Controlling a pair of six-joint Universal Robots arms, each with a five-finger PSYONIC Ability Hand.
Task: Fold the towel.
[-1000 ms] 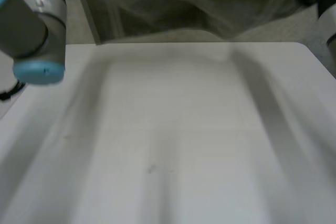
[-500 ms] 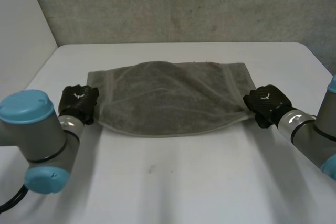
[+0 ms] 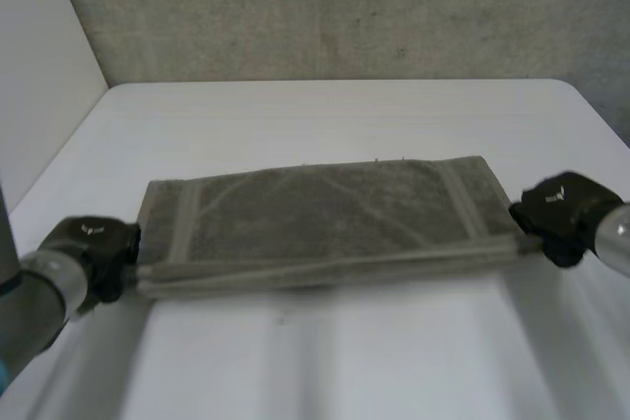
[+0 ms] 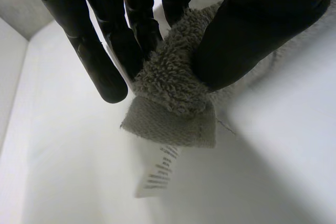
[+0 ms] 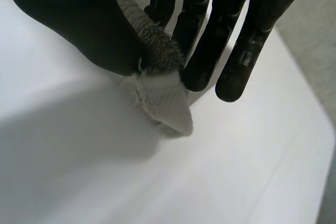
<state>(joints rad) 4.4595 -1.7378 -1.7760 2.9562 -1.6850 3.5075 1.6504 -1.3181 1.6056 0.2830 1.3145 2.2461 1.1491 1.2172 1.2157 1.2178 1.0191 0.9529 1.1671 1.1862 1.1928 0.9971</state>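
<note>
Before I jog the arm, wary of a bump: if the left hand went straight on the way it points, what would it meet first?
The towel corner the left hand pinches, then probably the white table just past its fingertips, though depth is unclear.

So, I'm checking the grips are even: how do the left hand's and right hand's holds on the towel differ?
The left hand pinches a thick bunch of pile, the right hand a thinner strip. A white label hangs below the left hand's corner; the right hand's corner is plain hem. Both pinch a near corner of the towel between thumb and fingers.
</note>
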